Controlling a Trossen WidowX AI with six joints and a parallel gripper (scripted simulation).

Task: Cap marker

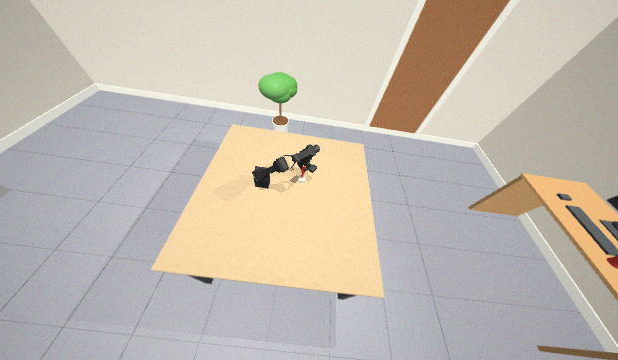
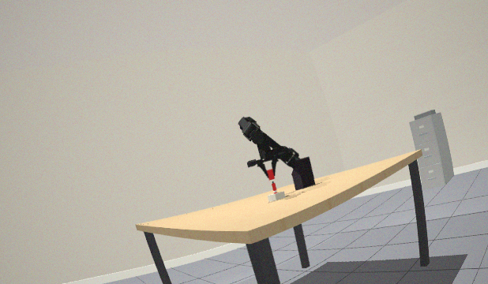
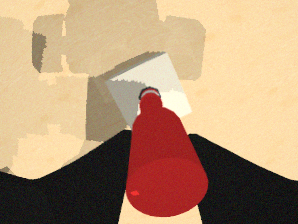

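Observation:
My gripper (image 2: 271,176) (image 3: 159,140) is shut on the red cap (image 2: 271,173) (image 3: 162,175), one dark finger on each side of it. The cap is close above the red marker (image 2: 274,186) (image 3: 150,103), roughly in line with it. A thin pale gap shows between cap and marker in the exterior view. The marker stands upright in the white holder block (image 2: 276,196) (image 3: 167,75) (image 1: 302,180). In the wrist view the cap hides part of the marker, so the exact alignment at its tip cannot be told.
The arm's base (image 1: 261,178) (image 2: 304,173) stands on the wooden table (image 1: 289,235) (image 2: 212,221) near the holder block. The arm's shadows fall around the block. A potted plant (image 1: 278,87) stands beyond the table, and a desk (image 1: 564,210) is off to the right in the top view.

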